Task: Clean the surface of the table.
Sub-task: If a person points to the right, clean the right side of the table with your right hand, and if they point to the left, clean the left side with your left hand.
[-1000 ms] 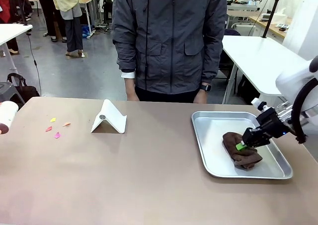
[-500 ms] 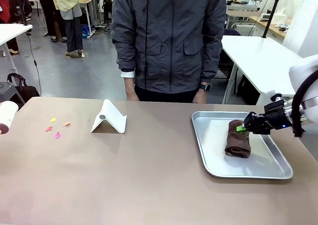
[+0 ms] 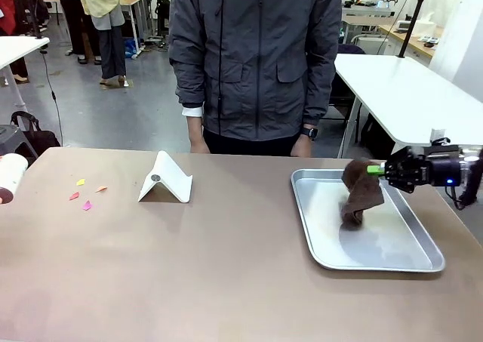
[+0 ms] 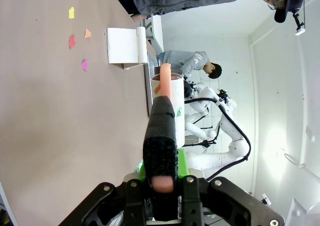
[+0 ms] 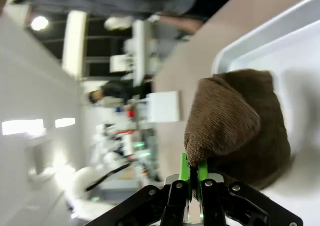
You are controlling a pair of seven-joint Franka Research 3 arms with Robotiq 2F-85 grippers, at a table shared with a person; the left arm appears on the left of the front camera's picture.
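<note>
The left gripper (image 4: 162, 173) is clenched on a black-sleeved handle with a pink core. It seems to belong to the white roller (image 3: 9, 177) at the edge farthest left of the tray (image 3: 303, 215), though the join is hard to make out. A few coloured paper scraps (image 3: 87, 205) lie well left of the tray, and a folded white stand (image 3: 167, 182) sits between them and it.

Above the tray's far half hangs a brown cloth (image 3: 361, 191). The right gripper (image 3: 377, 171), reaching in from the tray's right, has its pads pinched tight on the cloth's upper corner. The cloth's lower end droops to or just above the tray floor.

This looks like the end of a wipe: the wiper has been moved about on the tray and is now being lifted away. Next the cloth should go off over the tray's right rim, away from the scraps.

The table (image 3: 226, 266) lies under the tray and runs far to its left. Its top is smooth, matte and brownish-tan, with the scraps the only litter visible.
</note>
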